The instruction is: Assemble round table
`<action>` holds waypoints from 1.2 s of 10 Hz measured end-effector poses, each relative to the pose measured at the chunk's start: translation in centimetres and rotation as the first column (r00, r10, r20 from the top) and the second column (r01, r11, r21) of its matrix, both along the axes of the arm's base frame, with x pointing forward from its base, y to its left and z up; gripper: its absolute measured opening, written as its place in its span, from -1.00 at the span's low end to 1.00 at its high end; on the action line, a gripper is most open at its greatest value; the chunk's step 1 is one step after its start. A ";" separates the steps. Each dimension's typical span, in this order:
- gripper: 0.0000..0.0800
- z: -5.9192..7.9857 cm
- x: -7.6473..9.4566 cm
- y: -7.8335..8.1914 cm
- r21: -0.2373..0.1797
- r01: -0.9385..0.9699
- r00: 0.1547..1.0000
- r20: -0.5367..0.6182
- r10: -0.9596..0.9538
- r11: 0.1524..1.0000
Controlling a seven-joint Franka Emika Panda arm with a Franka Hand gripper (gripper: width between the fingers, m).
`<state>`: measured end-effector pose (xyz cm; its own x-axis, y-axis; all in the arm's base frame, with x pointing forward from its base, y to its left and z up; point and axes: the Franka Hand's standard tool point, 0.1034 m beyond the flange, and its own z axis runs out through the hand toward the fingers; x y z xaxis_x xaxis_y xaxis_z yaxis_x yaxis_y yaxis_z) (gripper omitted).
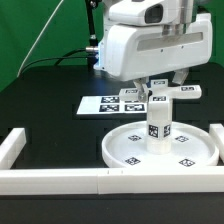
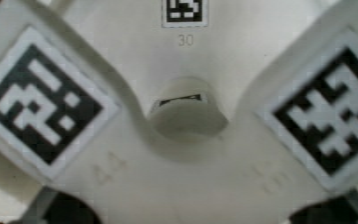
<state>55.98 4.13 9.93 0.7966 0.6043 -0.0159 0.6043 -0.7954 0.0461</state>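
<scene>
Cross base resting directly on the upright leg

The hand point(image 1: 163, 88) is closing around the white plastic cross-shaped base point(image 1: 165, 93); straight beneath stands the short white cylinder leg point(image 1: 158, 132), axis vertical, on the large flat round disc point(image 1: 124, 150) on the black counter point(image 1: 50, 100).

A robotics lab: black table point(image 1: 40, 110), green backdrop point(image 1: 40, 30), tagged marker board point(image 1: 108, 103), white border rail point(image 1: 60, 180).

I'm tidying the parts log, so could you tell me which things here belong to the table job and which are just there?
Job: round disc, cylinder leg, cross-shaped base, gripper.
Just there: marker board, border rail.
</scene>
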 end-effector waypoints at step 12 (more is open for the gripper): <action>0.12 -0.1 0.3 -0.1 0.099 0.880 0.462 0.039 -0.886 0.464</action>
<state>56.33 4.07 9.80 0.9019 -0.4253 0.0754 -0.4259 -0.9047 -0.0095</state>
